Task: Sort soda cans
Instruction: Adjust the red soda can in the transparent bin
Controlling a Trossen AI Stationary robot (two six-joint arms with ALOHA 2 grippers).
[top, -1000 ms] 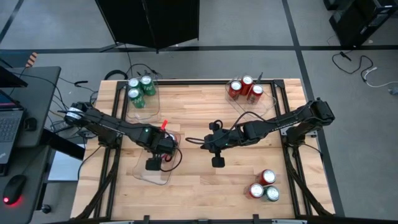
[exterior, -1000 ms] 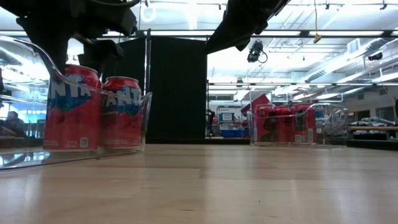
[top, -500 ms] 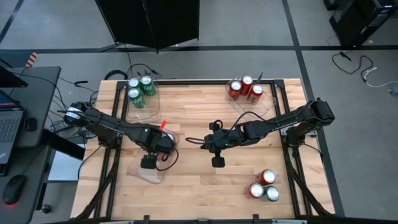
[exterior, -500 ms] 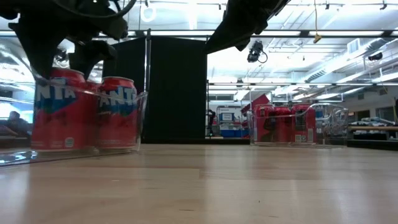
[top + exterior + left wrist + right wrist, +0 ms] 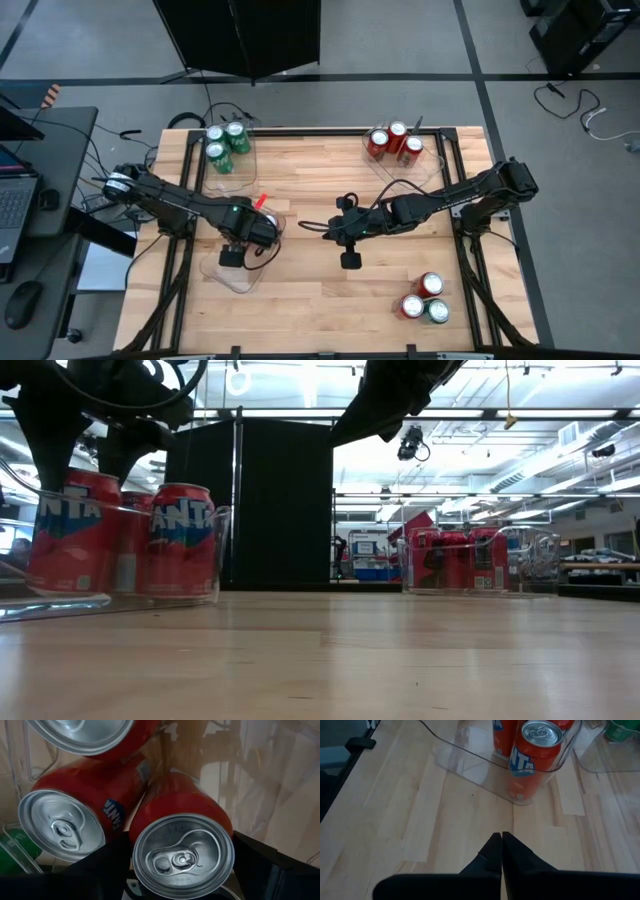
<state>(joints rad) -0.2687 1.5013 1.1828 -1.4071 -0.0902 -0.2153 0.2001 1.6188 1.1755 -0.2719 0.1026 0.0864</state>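
A clear tray [image 5: 243, 275] on the table's near left holds three red soda cans. My left gripper [image 5: 232, 258] reaches down into it and is shut on one red can [image 5: 182, 856], the left can in the low view [image 5: 66, 530]. The other two cans [image 5: 62, 825] [image 5: 184, 538] stand beside it. My right gripper [image 5: 351, 260] hovers shut over bare wood at the table's middle [image 5: 501, 840], facing that tray. My left gripper pinches the red can between its two fingers [image 5: 95, 870] [image 5: 270, 870], one on each side of the upper body just under the silver rim [image 5: 150, 827]. The fingers come from above, pointing down. The can is upright inside the tray, level with its neighbours.
A clear tray with three green cans [image 5: 225, 148] sits at the far left. Another with three red cans [image 5: 395, 145] sits at the far right. Two red cans and one green can [image 5: 425, 300] stand loose at the near right. Bare wood lies between.
My left gripper has moved toward the table's left edge and shut on the can. The clear tray and its three red cans have slid along the table with it and turned slightly.
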